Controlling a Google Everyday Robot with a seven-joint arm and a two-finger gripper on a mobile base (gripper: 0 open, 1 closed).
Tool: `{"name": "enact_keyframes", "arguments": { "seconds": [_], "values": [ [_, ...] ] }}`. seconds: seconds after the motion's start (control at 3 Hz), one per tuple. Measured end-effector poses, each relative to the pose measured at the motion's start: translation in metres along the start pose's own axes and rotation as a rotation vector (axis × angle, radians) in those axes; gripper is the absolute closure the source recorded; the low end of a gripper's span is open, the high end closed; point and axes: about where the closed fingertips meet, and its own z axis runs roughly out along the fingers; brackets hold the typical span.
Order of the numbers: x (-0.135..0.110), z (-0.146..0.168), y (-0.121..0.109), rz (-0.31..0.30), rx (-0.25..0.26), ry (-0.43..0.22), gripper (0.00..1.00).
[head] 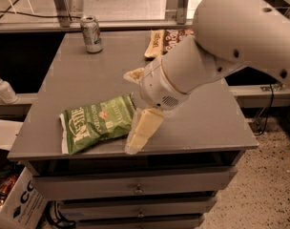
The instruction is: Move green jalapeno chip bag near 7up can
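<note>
Green and crinkly, the green jalapeno chip bag [99, 123] is lying at the table's [88, 80] front-left. The gripper [141, 132] is hanging over the table's front edge, and it is open. The 7up can [91, 34] is standing at the table's back-left.

We show a green, white-lettered chip bag [97, 123], silvery-green can [91, 34], grey table [204, 123], and cream gripper [137, 141] at its front edge.

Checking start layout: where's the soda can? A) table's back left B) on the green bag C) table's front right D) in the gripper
A: the can stands at the back left of the table; the green chip bag lies at the front, the gripper just right of it.
</note>
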Motion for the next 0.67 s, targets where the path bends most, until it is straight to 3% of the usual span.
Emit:
{"name": "enact_keyframes", "arguments": {
  "seconds": [0.67],
  "values": [
    [0.015, 0.051, -0.038, -0.012, 0.035, 0.036, 0.0]
  ]
}}
